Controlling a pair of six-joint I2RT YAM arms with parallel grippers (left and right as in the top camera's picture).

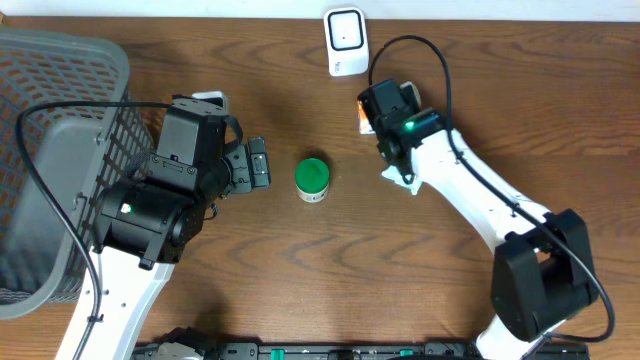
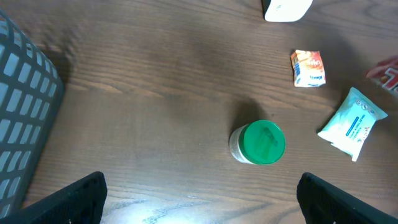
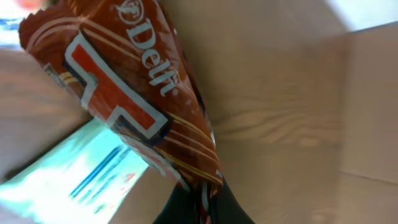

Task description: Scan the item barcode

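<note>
Presently, the item is a snack packet (image 3: 137,106) of glossy, crinkled film, red-brown with white stripes and white lettering, long and tapering. My right gripper (image 3: 202,199) is pressed together on its narrow end: the dark fingers (image 3: 180,208) pinch the film at the bottom of the right wrist view, and the packet hangs clear of the wooden table (image 1: 300,280). Under the packet lies a flat, pale-blue wipes pack (image 3: 93,174) of soft film, blurred in that view.

My left gripper (image 2: 199,208) is spread wide and holds nothing. Its black fingertips (image 2: 81,199) stand at the two lower corners of the left wrist view. Ahead of them, and apart from them, a short round jar (image 2: 258,143) stands upright, with a green screw lid and a pale body. Farther off lies a small orange-and-white sachet (image 2: 308,68) with crimped ends.

My right arm reaches diagonally from its base at the near right edge, across the table; its wrist sits just below and to the right of the white, rounded scanner (image 1: 345,40) at the far edge. My left arm rises from the near left edge beside the grey plastic lattice basket (image 1: 40,90), with the gripper pointing at the jar.
</note>
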